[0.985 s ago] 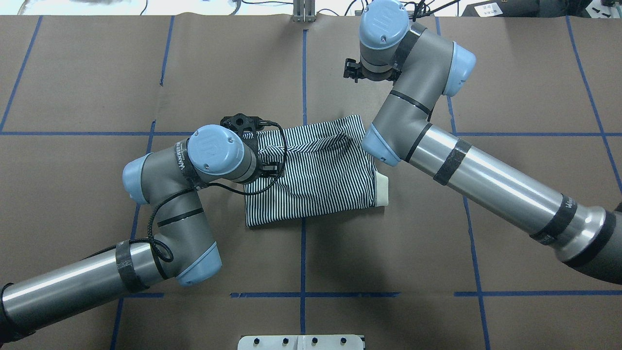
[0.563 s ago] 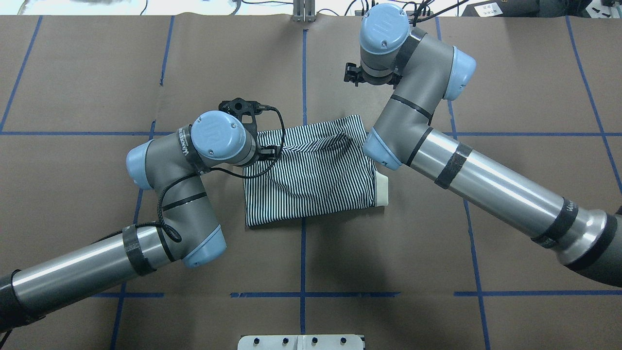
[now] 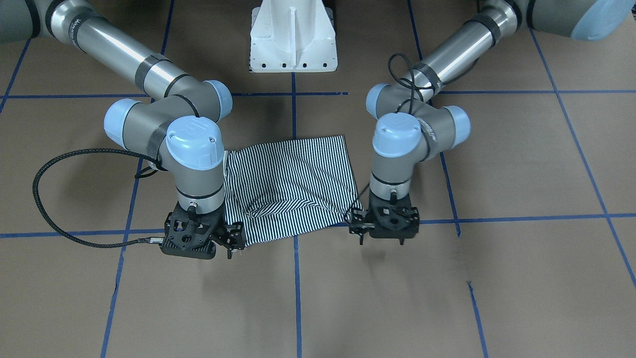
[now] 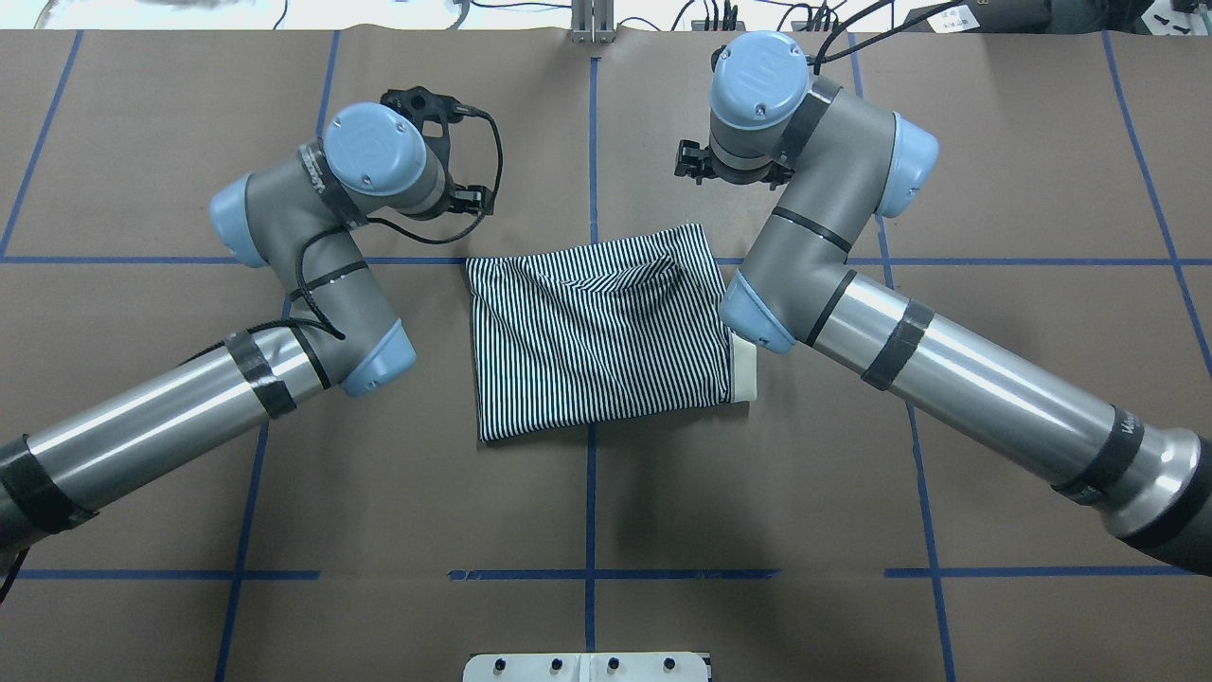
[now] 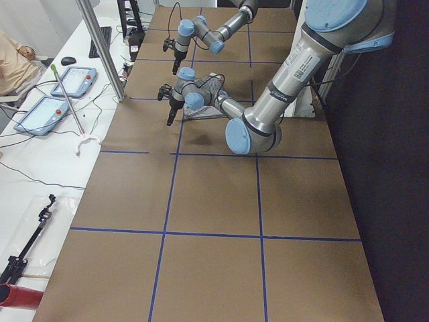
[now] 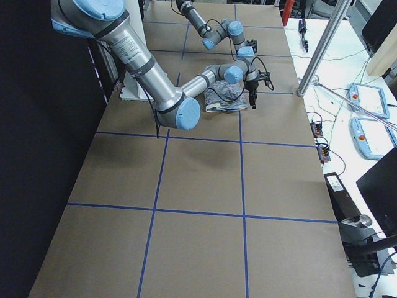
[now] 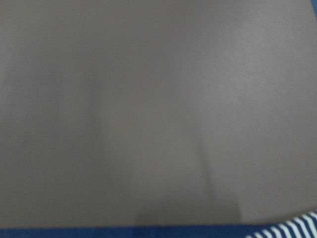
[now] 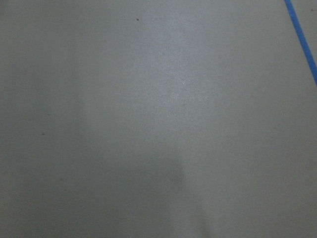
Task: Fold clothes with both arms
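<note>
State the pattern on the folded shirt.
The folded polo shirt has thin navy-and-white stripes; overhead exterior view.

We see soft, matt cloth in the polo shirt [image 4: 597, 350], lying on a smooth brown-grey table top. At its nine and three o'clock, the left arm [image 4: 161, 426] and right arm [image 4: 985, 388] show shiny metal tubes and smooth blue plastic caps.
</note>
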`<state>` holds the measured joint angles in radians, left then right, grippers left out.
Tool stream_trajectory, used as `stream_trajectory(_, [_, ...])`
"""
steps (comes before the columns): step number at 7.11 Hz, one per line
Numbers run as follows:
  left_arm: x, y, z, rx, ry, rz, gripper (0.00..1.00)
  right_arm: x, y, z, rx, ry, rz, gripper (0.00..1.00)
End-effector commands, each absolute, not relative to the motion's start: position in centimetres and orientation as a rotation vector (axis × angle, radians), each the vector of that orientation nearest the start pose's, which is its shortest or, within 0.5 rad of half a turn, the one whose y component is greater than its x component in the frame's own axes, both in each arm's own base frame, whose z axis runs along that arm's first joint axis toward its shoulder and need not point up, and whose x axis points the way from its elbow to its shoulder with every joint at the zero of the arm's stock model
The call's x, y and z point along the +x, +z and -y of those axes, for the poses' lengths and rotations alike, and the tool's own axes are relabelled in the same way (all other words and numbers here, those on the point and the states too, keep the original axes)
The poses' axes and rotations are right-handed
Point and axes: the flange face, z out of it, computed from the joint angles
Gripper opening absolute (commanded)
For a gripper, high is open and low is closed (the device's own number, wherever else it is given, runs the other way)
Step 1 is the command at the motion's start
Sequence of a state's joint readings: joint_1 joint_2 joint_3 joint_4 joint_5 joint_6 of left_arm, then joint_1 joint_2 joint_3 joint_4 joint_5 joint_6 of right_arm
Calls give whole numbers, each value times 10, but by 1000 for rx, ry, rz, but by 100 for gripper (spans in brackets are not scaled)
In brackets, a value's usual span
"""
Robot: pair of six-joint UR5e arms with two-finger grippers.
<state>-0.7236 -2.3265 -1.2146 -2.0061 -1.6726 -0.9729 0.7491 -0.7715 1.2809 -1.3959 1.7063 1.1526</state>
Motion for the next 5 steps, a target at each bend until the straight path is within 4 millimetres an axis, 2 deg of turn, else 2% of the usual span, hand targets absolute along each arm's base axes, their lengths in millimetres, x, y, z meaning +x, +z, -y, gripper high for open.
stream_trajectory(1, [496,291,616,428,-33,-778,100,-487,284,608,275,268,662,100])
stream_trajectory(2, [478,274,598,437,-24,-806,100,-476,284,599,279,264,673,100])
stream_trajectory(3, [448,263,567,425,-11,-816,100,-455,290,583,270,240,703,100])
stream_trajectory(4, [407,251,534,443,62,-816,100,-409,309,576,244,224,728,100])
stream_trajectory(5, [361,236,516,478,129,-781,100,-352,314,574,241,133,718,100])
